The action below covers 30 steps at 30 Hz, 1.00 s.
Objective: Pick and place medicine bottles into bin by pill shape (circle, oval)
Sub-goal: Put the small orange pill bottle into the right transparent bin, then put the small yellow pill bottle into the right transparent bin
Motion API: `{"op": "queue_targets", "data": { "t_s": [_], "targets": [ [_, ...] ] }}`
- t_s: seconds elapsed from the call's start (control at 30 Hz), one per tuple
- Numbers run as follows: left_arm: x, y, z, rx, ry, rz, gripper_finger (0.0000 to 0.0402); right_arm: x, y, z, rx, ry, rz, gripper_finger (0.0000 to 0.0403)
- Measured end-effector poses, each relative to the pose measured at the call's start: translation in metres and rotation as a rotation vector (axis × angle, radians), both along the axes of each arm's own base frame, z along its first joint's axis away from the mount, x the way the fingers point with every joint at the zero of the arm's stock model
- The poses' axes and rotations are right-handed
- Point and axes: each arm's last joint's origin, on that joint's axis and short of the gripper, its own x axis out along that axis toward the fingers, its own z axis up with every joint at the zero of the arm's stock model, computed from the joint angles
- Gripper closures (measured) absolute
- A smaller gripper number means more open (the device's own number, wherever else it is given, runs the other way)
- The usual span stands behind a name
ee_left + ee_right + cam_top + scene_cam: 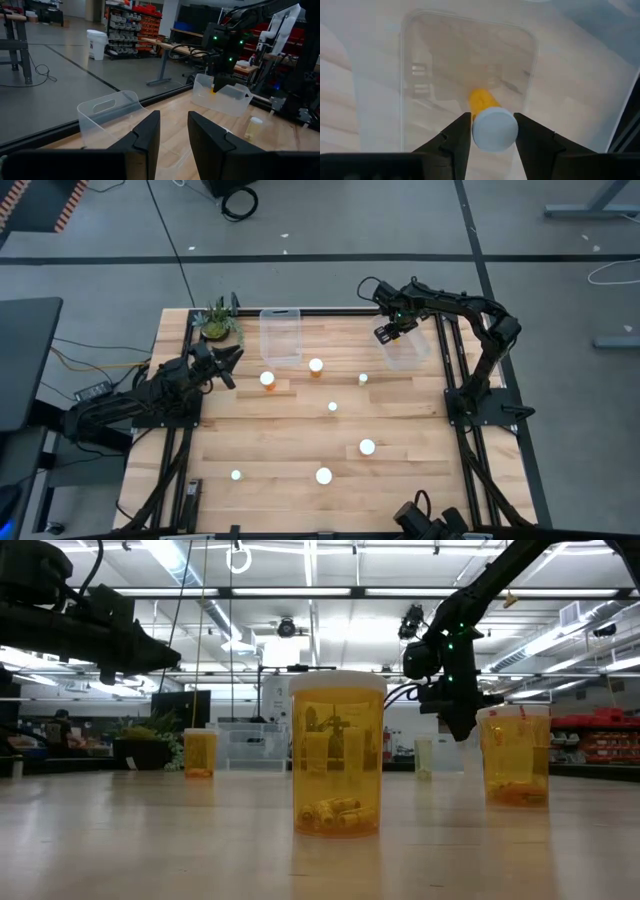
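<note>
Your right gripper (492, 131) hangs over the right bin (408, 348), its fingers clamped on a bottle (490, 120) by the white cap, the orange body pointing down into the bin. Your left gripper (173, 131) waits at the table's left edge near the plant (217, 321), fingers a little apart and holding nothing, facing the left bin (281, 335). Seven more bottles stand about the table (260, 430); the nearest (337, 754) seems to hold oblong pills, though through the orange wall that is hard to confirm.
</note>
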Motion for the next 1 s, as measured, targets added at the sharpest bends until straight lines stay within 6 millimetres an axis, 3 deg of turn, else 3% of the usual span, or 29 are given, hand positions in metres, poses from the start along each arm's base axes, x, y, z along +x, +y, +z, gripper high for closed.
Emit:
{"op": "queue_targets", "data": {
  "t_s": [0.5,0.8,1.0],
  "targets": [
    [0.000,0.000,0.000,0.000,0.000,0.000,0.0294,0.000,0.000,0.000,0.002,0.004,0.023,0.0244],
    [0.000,0.000,0.000,0.000,0.000,0.001,0.0294,0.000,0.000,0.000,0.002,0.003,0.022,0.0168],
    [0.000,0.000,0.000,0.000,0.000,0.000,0.0294,0.005,-0.005,0.012,-0.030,-0.024,0.026,0.0150]
  ]
}}
